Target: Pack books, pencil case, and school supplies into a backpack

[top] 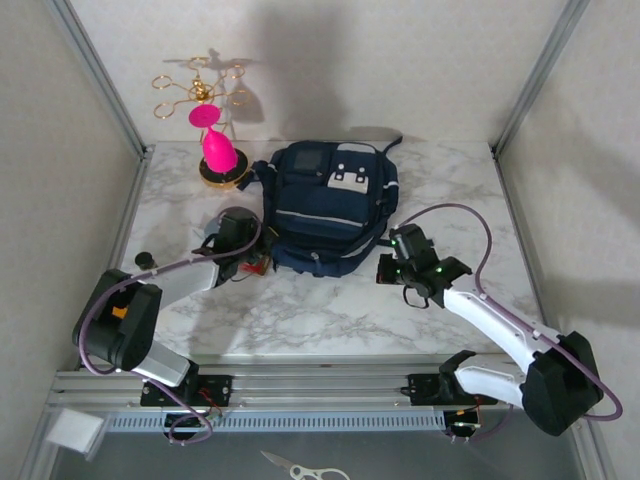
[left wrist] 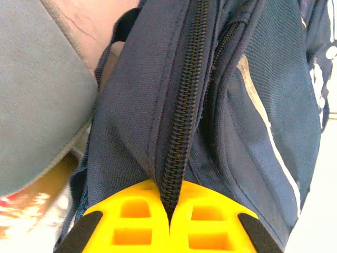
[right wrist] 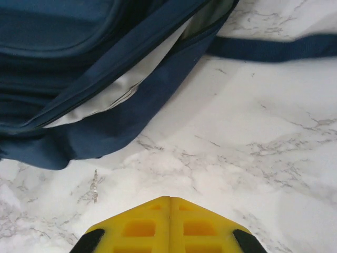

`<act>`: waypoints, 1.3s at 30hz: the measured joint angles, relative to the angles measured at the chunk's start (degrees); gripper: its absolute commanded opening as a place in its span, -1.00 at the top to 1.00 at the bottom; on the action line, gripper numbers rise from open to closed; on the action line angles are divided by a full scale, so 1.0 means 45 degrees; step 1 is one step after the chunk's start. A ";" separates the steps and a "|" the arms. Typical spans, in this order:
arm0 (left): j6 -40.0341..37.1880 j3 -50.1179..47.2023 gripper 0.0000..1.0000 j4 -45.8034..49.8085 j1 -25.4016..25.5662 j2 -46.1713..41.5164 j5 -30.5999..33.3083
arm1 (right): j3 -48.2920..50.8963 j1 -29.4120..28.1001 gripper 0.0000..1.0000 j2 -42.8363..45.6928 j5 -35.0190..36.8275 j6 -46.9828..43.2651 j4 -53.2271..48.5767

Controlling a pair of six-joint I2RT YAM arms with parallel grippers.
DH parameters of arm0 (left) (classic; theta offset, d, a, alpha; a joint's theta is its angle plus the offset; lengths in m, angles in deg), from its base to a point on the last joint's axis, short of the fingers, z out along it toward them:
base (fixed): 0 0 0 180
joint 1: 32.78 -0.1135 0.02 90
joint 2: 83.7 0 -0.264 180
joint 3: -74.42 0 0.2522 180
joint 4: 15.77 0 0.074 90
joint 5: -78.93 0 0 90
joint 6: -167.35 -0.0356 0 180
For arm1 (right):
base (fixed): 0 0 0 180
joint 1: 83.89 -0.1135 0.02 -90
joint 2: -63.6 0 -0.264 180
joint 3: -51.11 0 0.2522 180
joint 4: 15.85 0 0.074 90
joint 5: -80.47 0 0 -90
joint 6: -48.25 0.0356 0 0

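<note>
A large navy-blue fabric backpack [top: 318, 215] with white stripes lies in the middle of the white marble desk [top: 300, 315]. The left pincer [left wrist: 169, 213] is at the bag's left side, its yellow fingertips pressed together with the dark zipper strip [left wrist: 181, 121] pinched between them. The right pincer [right wrist: 169, 205] points at bare marble just right of the bag, fully closed and holding nothing.

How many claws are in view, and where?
2. Left claw is shut on the backpack's zipper edge, at its left side. Right claw is shut and empty over the marble table, beside the backpack's right side.
</note>
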 measured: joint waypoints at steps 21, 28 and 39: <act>-0.1054 0.0253 1.00 0.0500 -0.0039 -0.0097 -0.0933 | 0.0131 -0.2919 0.11 -0.4352 -0.3531 -0.0549 0.7859; -0.1054 0.0253 1.00 0.0505 0.0049 -0.0121 -0.0933 | 0.0131 -0.2919 0.07 -0.4789 -0.2618 -0.0520 0.8374; -0.1030 0.0253 1.00 0.0505 0.0165 -0.0126 -0.0933 | -0.0024 -0.2982 0.21 -0.6115 -0.2220 -0.0782 0.9311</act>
